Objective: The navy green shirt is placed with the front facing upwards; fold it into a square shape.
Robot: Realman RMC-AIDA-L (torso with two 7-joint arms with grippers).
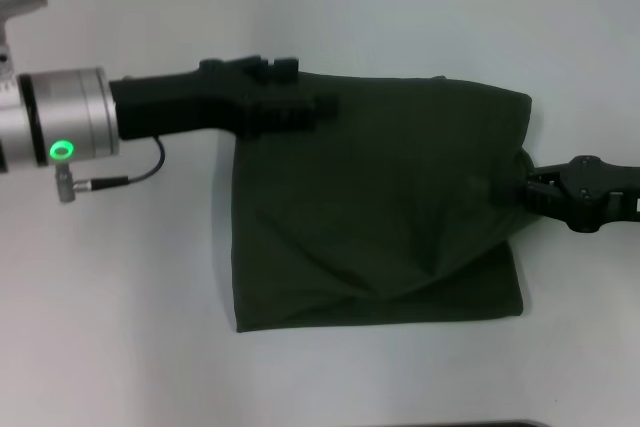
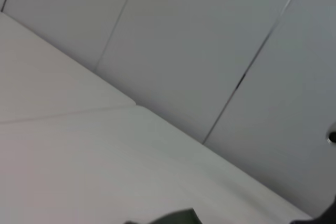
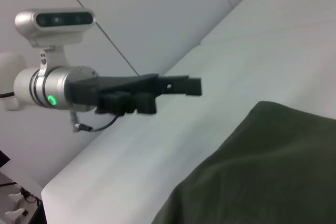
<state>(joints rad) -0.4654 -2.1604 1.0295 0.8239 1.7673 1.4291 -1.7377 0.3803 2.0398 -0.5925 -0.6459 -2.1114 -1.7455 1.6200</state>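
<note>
Pinching shirt (image 1: 380,217) edge (right pincer (image 1: 528,190))

Our navy green shirt (image 1: 380,207), folded to a rough square on the table (image 1: 120,327)

We see the shirt as a plain dark olive-green cloth lying flat near the middle of the white table, already doubled over into a squarish block with no lettering showing. Its far edge runs fairly straight, its near edge lies a little slanted, and soft creases fan from the right side toward the near edge. The right edge bunches and lifts slightly.
</note>
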